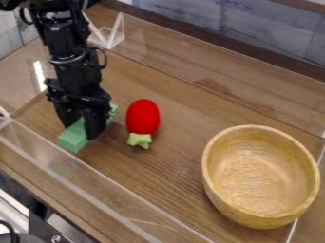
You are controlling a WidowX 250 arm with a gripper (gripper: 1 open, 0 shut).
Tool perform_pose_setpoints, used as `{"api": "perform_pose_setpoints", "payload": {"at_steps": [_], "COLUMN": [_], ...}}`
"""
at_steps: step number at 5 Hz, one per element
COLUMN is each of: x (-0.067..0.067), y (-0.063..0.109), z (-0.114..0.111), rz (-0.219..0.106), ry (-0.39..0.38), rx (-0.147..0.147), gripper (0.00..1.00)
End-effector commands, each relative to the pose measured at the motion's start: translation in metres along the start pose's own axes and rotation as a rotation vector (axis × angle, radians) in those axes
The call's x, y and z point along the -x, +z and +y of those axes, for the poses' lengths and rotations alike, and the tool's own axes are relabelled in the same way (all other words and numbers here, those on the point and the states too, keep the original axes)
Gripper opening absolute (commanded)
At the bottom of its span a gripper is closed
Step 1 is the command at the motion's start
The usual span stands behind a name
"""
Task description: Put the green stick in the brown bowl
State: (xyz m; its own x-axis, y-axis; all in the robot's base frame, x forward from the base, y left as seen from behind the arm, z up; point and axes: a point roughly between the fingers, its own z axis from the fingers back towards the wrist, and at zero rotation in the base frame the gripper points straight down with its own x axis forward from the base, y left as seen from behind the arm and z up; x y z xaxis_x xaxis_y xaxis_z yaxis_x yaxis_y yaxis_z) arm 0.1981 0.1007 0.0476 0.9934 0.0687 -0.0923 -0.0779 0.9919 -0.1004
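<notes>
The green stick (78, 137) lies on the wooden table at the left, pointing from lower left to upper right. My black gripper (82, 123) points straight down onto the stick's middle, its two fingers shut on either side of the stick. The stick's lower-left end pokes out below the fingers and a bit of its far end shows at the right. The brown bowl (260, 176) stands empty at the lower right, well apart from the gripper.
A red strawberry toy (143, 118) with green leaves lies just right of the gripper, between it and the bowl. Clear plastic walls (76, 195) fence the table on the front, left and back.
</notes>
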Motion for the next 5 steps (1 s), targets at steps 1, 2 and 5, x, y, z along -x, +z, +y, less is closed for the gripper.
{"api": "perform_pose_setpoints", "payload": {"at_steps": [1, 2, 5], "x": [-0.010, -0.010, -0.021], "y": [0.021, 0.026, 0.076], "z": [0.002, 0.000, -0.071], "rz": [-0.064, -0.067, -0.119], "ry": [-0.002, 0.008, 0.064], "rx": [-0.040, -0.046, -0.065], "gripper": [0.00, 0.00, 0.00]}}
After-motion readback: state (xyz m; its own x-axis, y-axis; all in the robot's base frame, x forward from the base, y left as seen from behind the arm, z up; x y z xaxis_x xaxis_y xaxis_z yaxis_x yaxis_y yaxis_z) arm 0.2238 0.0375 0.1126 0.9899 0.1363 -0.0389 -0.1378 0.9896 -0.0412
